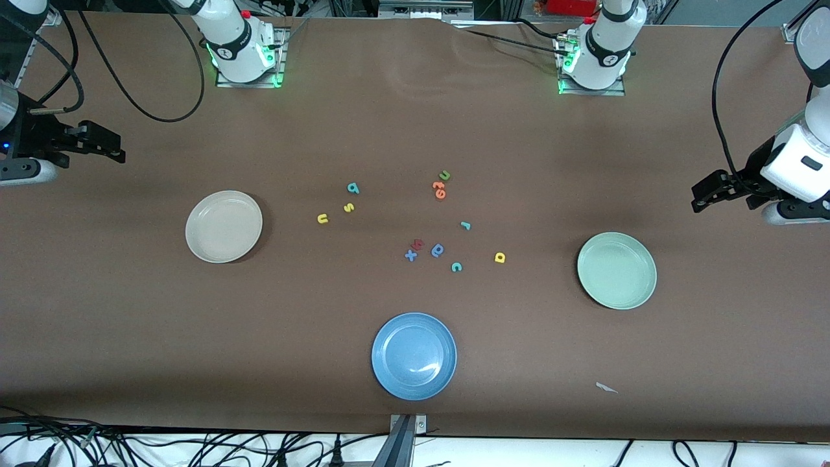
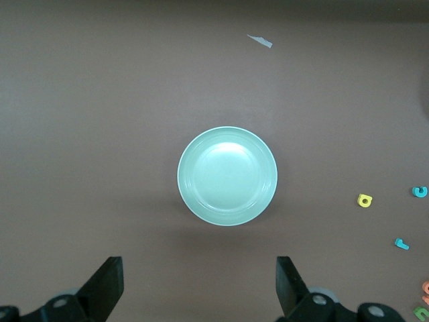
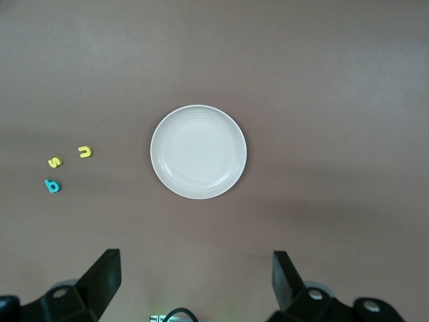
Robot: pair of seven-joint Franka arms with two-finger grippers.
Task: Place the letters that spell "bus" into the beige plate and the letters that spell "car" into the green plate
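The empty beige plate (image 1: 224, 226) (image 3: 198, 151) lies toward the right arm's end. Beside it, toward the middle, are the teal "b" (image 1: 353, 189) (image 3: 52, 186), yellow "s" (image 1: 349, 207) (image 3: 55, 162) and yellow "u" (image 1: 322, 219) (image 3: 84, 151). The empty green plate (image 1: 616, 270) (image 2: 227, 176) lies toward the left arm's end. The yellow "a" (image 1: 499, 257) (image 2: 364, 200), teal "c" (image 1: 456, 266) (image 2: 419, 192) and teal "r" (image 1: 465, 226) (image 2: 401, 244) lie scattered mid-table. My left gripper (image 1: 699, 196) (image 2: 199, 288) and right gripper (image 1: 115, 150) (image 3: 194, 285) hang open and empty over bare table at their own ends.
A blue plate (image 1: 414, 356) sits nearest the front camera. Among the mid-table letters are a green "u" (image 1: 445, 175), orange letters (image 1: 439, 189), a dark blue round letter (image 1: 438, 250), a red letter (image 1: 418, 244) and a blue "x" (image 1: 410, 255). A white scrap (image 1: 606, 388) lies near the green plate.
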